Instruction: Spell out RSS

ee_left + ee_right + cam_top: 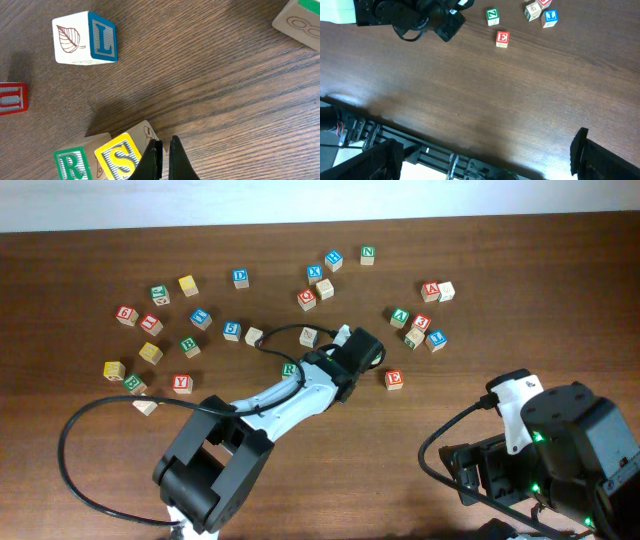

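Blocks lie scattered across the far half of the wooden table point(520, 270), and we see the left arm stretched out among them towards the middle. In the left wrist view the left gripper point(164, 159) has its two dark fingers drawn almost together, with only a thin slit between them. We make out nothing held in that slit. Just beside the fingers stands the yellow S block point(118, 158), its near edge at or against one finger; we cannot tell whether they touch. On the S block's other side sits the green R block point(70, 164), so close that the two look to be touching. Farther off in the same view are a blue L block point(102, 36) with a leaf drawn on one face, and a red block point(10, 98) cut off by the frame edge. We cannot read the letters well enough overhead to pick out a second S. The right gripper point(487, 147) hangs above bare wood near the table edge, its fingers spread wide with nothing between them. It is well apart from the red E block point(502, 38) and the green Z block point(493, 16).
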`<state>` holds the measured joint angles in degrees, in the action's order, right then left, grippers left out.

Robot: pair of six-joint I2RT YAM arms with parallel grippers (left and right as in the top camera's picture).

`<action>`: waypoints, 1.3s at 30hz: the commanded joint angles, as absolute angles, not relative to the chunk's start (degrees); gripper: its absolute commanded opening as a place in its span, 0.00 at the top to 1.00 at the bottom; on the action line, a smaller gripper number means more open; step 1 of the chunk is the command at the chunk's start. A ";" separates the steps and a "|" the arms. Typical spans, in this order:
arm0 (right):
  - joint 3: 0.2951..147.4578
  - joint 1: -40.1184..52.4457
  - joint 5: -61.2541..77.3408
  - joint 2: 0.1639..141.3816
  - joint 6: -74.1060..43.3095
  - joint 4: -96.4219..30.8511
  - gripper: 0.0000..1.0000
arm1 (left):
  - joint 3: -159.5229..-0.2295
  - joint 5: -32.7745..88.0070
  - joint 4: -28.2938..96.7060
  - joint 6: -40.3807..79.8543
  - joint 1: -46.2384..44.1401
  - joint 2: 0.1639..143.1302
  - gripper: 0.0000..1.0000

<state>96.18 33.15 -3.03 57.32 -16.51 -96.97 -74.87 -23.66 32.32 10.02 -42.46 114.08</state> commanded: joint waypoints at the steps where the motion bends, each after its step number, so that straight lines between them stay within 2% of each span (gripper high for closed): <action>1: 96.27 33.26 -3.68 57.36 -16.99 -97.32 0.02 | -74.72 -24.95 32.69 9.28 -42.22 114.54 1.00; 16: 96.27 33.26 -3.68 57.36 -16.99 -97.32 0.02 | -74.74 -24.91 33.26 9.30 -42.28 114.30 1.00; 20: 96.27 33.26 -3.68 57.36 -16.99 -97.30 0.02 | -74.96 -24.88 33.04 9.30 -42.48 108.53 1.00; 22: 96.27 33.26 -3.68 57.36 -16.99 -97.32 0.02 | -74.96 -24.93 32.25 9.28 -40.27 102.72 1.00; 25: 96.27 33.26 -3.68 57.36 -16.99 -97.32 0.02 | -74.94 -24.27 32.25 9.30 -33.95 101.25 1.00; 28: 96.27 33.26 -3.68 57.36 -16.99 -97.32 0.02 | -74.94 -14.33 30.61 9.32 -25.10 102.30 1.00; 30: 96.27 33.26 -3.68 57.36 -16.99 -97.32 0.02 | -75.11 -10.74 30.24 9.78 -22.50 103.33 1.00; 39: 96.27 33.26 -3.68 57.36 -16.99 -97.32 0.02 | -80.16 -2.28 33.28 11.29 -22.02 114.24 1.00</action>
<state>96.18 33.15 -3.03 57.32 -16.51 -96.97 -78.43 -4.60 33.17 10.33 -21.74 111.66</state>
